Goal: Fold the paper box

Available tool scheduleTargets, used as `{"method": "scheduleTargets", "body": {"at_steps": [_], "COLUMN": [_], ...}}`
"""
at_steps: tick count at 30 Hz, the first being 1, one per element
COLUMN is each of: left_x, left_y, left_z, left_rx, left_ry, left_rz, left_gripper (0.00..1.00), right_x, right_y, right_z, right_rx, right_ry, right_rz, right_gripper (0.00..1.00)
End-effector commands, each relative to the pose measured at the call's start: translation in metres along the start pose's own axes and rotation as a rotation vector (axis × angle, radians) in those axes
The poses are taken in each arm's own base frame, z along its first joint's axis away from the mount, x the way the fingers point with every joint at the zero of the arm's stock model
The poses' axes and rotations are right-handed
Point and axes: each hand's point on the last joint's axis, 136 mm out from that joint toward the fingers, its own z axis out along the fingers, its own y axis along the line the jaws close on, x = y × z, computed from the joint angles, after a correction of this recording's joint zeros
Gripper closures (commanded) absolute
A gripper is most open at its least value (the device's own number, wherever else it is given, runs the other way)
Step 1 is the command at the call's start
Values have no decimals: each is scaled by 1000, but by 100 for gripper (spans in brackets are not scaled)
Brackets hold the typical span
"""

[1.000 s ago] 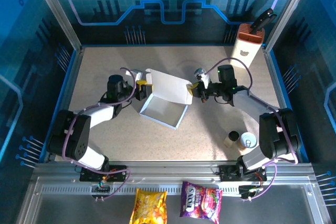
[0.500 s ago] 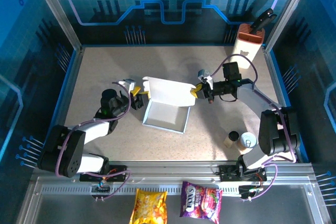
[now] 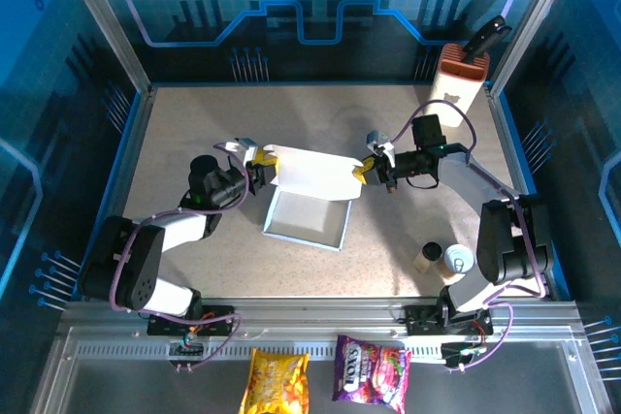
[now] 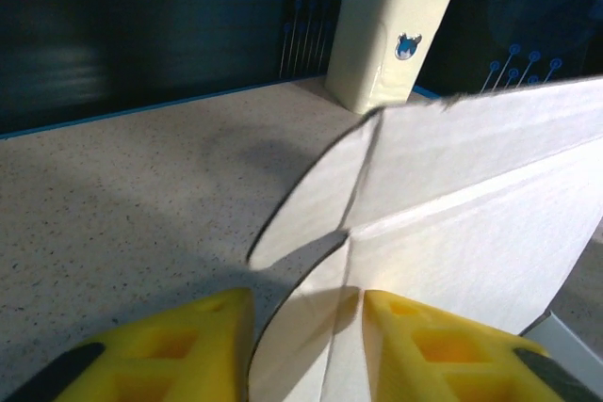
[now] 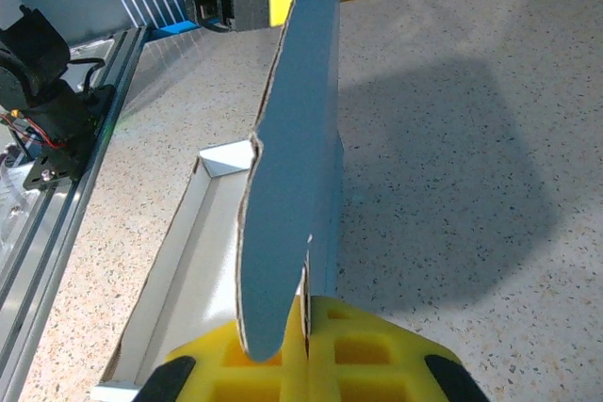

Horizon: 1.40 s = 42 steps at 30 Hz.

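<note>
The paper box (image 3: 306, 220) lies mid-table as a shallow white tray, with its lid (image 3: 312, 173) standing upright along the far side. My left gripper (image 3: 260, 170) is at the lid's left end. In the left wrist view its yellow fingers (image 4: 179, 350) stand apart on either side of the lid's curved end flap (image 4: 311, 233), with a gap showing around the thin card. My right gripper (image 3: 362, 173) holds the lid's right end. The right wrist view has its gripper (image 5: 306, 345) pressed shut on the lid's edge (image 5: 292, 138), beside the tray (image 5: 203, 251).
A tall white-and-orange container with a bear mark (image 3: 460, 89) stands at the back right corner, also seen as the container (image 4: 391, 40) beyond the lid. A can (image 3: 458, 261) and a small cup (image 3: 428, 257) stand near the right arm's base. Two snack bags (image 3: 277, 382) lie in front of the rail.
The box has swung square to the table while the right gripper kept hold of the lid. The left gripper stayed at the lid's left flap while its jaws narrowed.
</note>
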Motion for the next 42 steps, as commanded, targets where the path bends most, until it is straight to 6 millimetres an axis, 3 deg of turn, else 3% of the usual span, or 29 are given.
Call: {"method": "scheduleTargets", "body": {"at_steps": [1, 20, 23, 29, 33, 35, 37, 42], "left_x": [-8, 2, 3, 3, 4, 4, 7, 14], "left_y": [-10, -9, -9, -8, -8, -8, -7, -5], "left_z": [0, -8, -9, -8, -8, -8, -8, -11], "left_rx": [54, 15, 5, 1, 0, -5, -27, -79], "left_ry": [-30, 32, 27, 35, 42, 48, 69, 153], "left_rz": [49, 67, 73, 68, 62, 63, 61, 64], "left_gripper": [70, 88, 92, 93, 93, 92, 86, 90], "right_x": [-3, 8, 13, 19, 22, 21, 19, 18], "right_y": [-4, -29, -38, -36, -33, -33, -31, -31], "right_z": [-4, -5, -6, -7, -3, 0, 4, 5], "right_rx": [0, 138, 208, 258, 267, 284, 294, 314], "right_ry": [-10, 32, 63, 78, 91, 103, 113, 118], "right_rz": [6, 65, 103, 147, 160, 163, 155, 145], "right_gripper": [100, 100, 93, 89, 93, 100, 100, 100]}}
